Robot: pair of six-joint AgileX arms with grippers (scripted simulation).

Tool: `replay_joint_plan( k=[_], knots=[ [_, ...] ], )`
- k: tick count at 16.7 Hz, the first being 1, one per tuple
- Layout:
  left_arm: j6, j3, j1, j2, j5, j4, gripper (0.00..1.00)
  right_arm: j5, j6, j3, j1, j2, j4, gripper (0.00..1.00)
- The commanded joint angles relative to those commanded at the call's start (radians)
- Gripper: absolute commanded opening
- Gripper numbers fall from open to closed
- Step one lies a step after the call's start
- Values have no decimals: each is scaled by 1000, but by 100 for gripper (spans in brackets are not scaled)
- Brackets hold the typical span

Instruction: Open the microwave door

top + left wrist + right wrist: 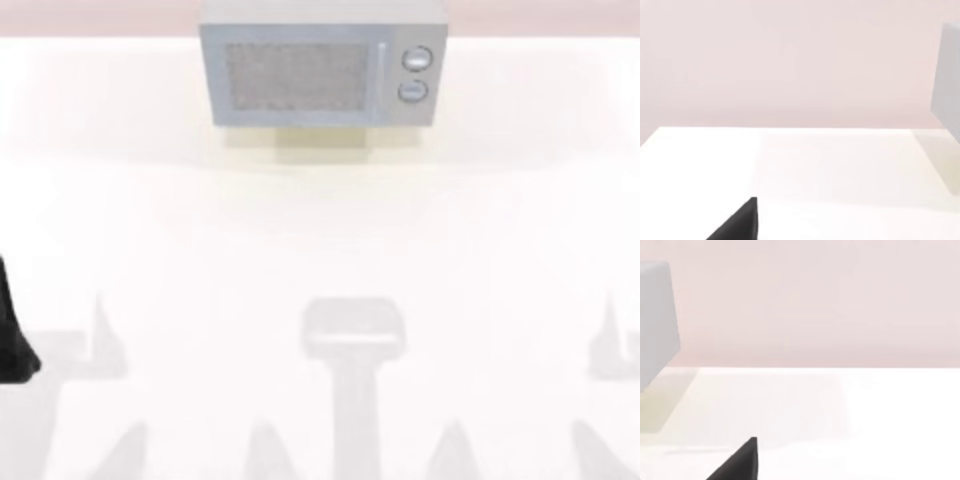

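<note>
The microwave stands at the far middle of the white table, facing forward. Its door is shut flat against the front, its handle beside two round knobs. The left arm shows only as a dark shape at the table's near left edge, well apart from the door. A dark finger of each gripper can be made out.
</note>
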Motion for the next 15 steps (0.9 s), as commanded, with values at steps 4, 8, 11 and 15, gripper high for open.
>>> replay_joint_plan(
  k=[4,8,11,15],
  knots=[
    [-9,30,-19,31,-12,0,100,0,0,0,0,0,0,100],
    [-55,203,-116,220,-87,-10,100,0,0,0,0,0,0,100],
    [-108,400,-220,466,-180,-28,100,0,0,0,0,0,0,100],
    [-192,708,-379,876,-331,-62,100,0,0,0,0,0,0,100]
  ],
)
